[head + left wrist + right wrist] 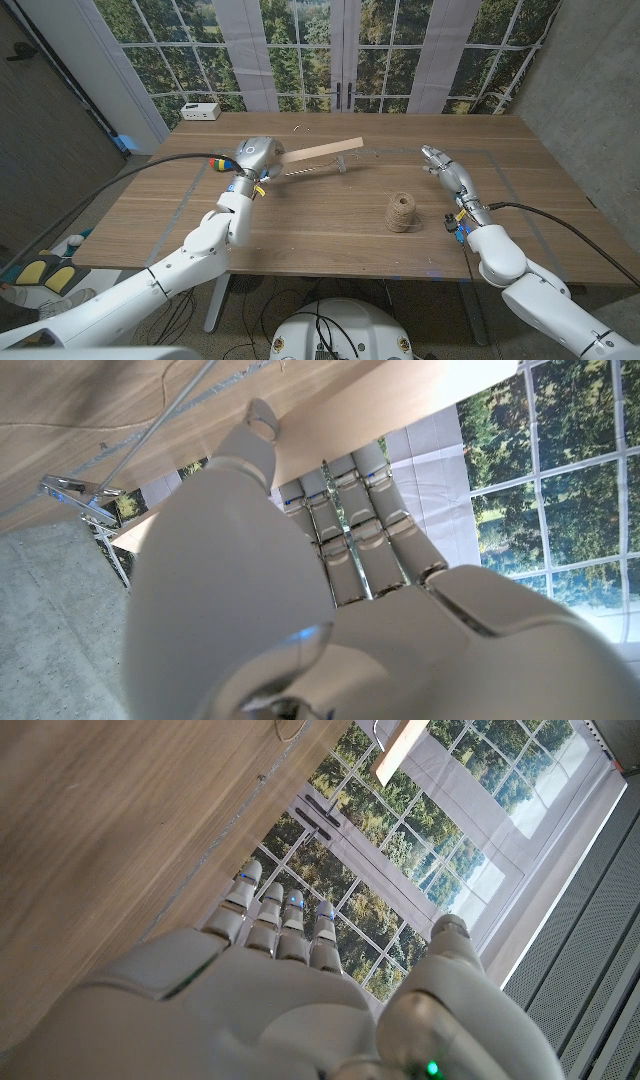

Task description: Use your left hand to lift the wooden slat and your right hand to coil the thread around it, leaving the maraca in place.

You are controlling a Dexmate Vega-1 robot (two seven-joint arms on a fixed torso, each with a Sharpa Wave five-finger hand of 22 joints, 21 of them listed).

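My left hand [252, 160] grips one end of the light wooden slat [322, 152] and holds it above the table's far middle, the free end pointing towards the right. In the left wrist view the fingers [350, 510] wrap round the slat [400, 400] with the thumb pressed on its face. A thin thread [305, 170] runs under the slat; its strands [190, 390] also cross the table. The spool of brown twine [402, 212] stands on the table, right of centre. My right hand [446, 170] hovers beyond the spool, fingers [280, 920] straight and empty.
A white box [200, 110] sits at the table's far left corner. A small loop of thread [300, 128] lies near the far edge. A small metal piece [345, 166] hangs or stands below the slat. Windows rise behind the wooden table [330, 245].
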